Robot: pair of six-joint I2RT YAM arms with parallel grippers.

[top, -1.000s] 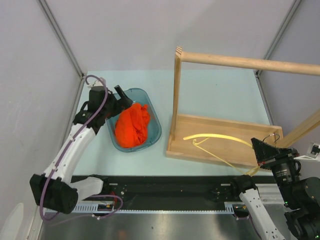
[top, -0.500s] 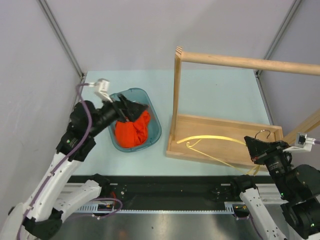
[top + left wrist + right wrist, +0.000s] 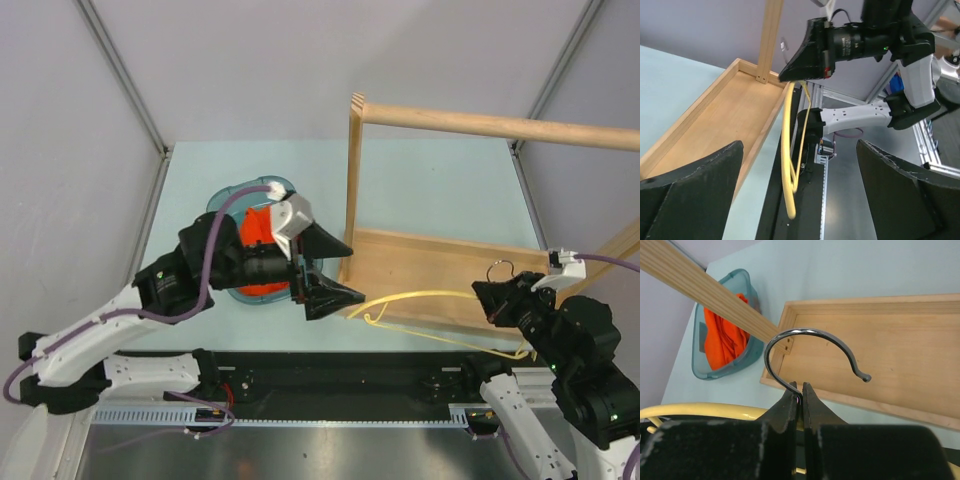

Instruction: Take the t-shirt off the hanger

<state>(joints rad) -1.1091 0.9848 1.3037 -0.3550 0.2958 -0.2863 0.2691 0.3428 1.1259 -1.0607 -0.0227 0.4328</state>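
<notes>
The thin pale-yellow looped hanger (image 3: 420, 295) is bare and held off the table by its small grey wire hook (image 3: 805, 330). The right claw (image 3: 800, 390) is pressed together on the hook's stem just under the curve. The hook therefore stands straight up out of the fingertips, with its open end curling to that claw's right. From the pinch the hanger's long axis runs sideways along the near edge of the light-wood rack tray (image 3: 440, 262), and its free looped end points toward the left claw (image 3: 338, 268). That claw is spread wide and carries nothing. In its wrist view the yellow loop hangs straight ahead of it, in line with the gap between its two fingers but apart from both, seen almost end-on. So the right claw has the hanger, and the left is the nearer to the free end. The orange t-shirt (image 3: 720, 337) lies bunched in the teal plastic tub (image 3: 746, 282), behind the left claw and well apart from the hanger. The removal itself looks done, and any hand-over would have the left claw closing on that loop end.
</notes>
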